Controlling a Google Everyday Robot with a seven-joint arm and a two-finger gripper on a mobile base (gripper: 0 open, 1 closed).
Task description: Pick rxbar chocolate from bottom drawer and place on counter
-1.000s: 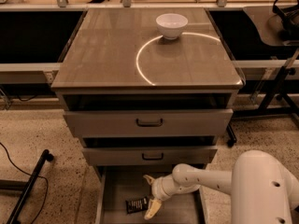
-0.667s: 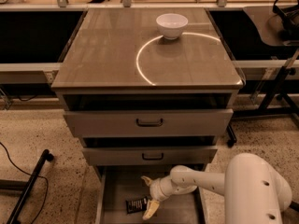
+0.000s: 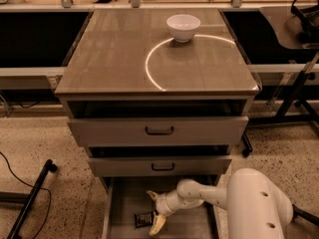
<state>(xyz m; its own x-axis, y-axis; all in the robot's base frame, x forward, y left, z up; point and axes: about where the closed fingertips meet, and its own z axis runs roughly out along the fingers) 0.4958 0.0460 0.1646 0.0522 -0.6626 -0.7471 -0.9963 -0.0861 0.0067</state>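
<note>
The bottom drawer [image 3: 122, 203] is pulled out below two upper drawers with black handles. The rxbar chocolate [image 3: 144, 219], a small dark bar with pale lettering, lies flat on the drawer floor near its front. My gripper [image 3: 154, 210] reaches into the drawer from the right on a white arm. Its two pale fingers are spread, one above the bar and one below it at the bar's right end. The bar rests on the floor, not gripped. The counter [image 3: 114, 59] is the brown-grey cabinet top with a curved light streak.
A white bowl [image 3: 183, 27] stands at the back right of the counter. The two upper drawers [image 3: 159, 131] are pulled slightly out above the gripper. A black pole and cable [image 3: 27, 203] lie on the speckled floor at the left. My white arm base [image 3: 259, 203] is at the bottom right.
The arm has shifted slightly left and lower into the drawer, bringing the gripper closer to the bar's right end. The bar has not moved.
</note>
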